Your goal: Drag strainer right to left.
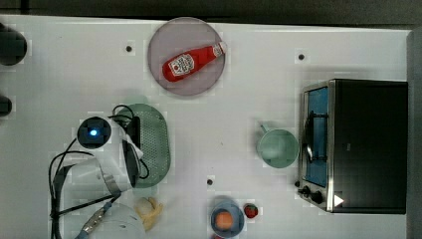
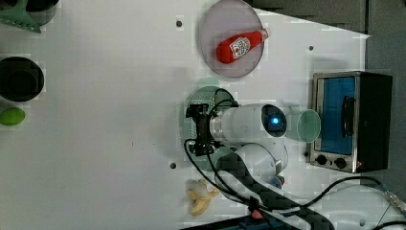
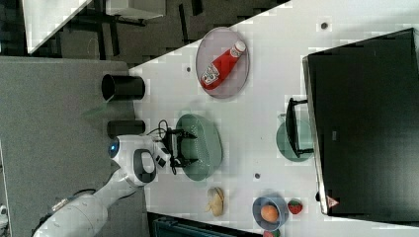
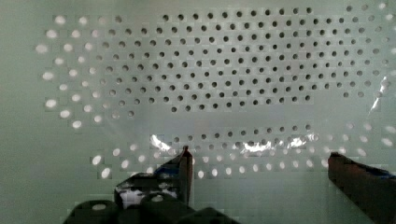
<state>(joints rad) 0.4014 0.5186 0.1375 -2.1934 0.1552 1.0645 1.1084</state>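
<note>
The strainer (image 1: 157, 142) is a pale mint-green oval dotted with small holes, lying on the white table in the top view's left half. My gripper (image 1: 133, 147) hangs over the strainer's edge on the top view's left side, open. In the wrist view its holed bottom (image 4: 224, 74) lies close below, with one dark fingertip (image 4: 185, 163) at each side and nothing between them. The right view shows the gripper (image 3: 187, 146) spread over the strainer (image 3: 207, 143). In the left view the arm covers much of the strainer (image 2: 207, 92), and the gripper (image 2: 196, 128) is above it.
A round mint mug (image 1: 277, 147) stands beside a toaster oven (image 1: 358, 144) at the top view's right. A grey plate (image 1: 199, 84) holding a ketchup bottle (image 1: 191, 60) lies behind. A banana (image 1: 149, 210), a bowl with an orange (image 1: 226, 220) and a strawberry (image 1: 251, 210) sit along the front.
</note>
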